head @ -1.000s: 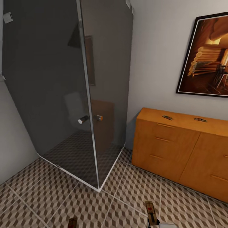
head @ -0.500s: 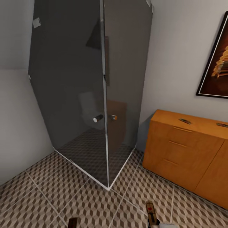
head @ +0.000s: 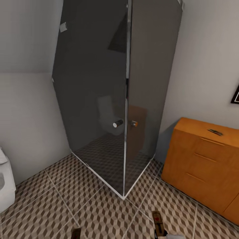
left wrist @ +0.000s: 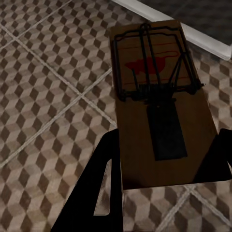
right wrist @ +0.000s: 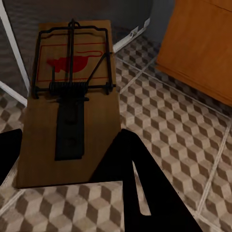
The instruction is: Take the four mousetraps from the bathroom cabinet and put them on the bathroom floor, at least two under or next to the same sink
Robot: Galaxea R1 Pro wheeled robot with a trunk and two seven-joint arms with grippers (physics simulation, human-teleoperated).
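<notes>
Between my left gripper's (left wrist: 159,164) black fingers sits a flat wooden mousetrap (left wrist: 162,111); my right gripper (right wrist: 67,164) pinches another mousetrap (right wrist: 72,101).

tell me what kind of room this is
Most likely a bathroom: a dark glass shower enclosure stands in the corner, the edge of a white toilet shows nearby, and the floor is cube-patterned tile. An orange-brown cabinet stands against the wall.

Left trap (left wrist: 162,104): right rear corner hidden by a dark finger (left wrist: 94,188). Right trap (right wrist: 72,99): right rear corner covered by a finger. Head view: cabinet (head: 205,166) cut at the right edge, toilet (head: 5,186) at the left; fourth trap (head: 215,132) on the cabinet too small to tell detail.
</notes>
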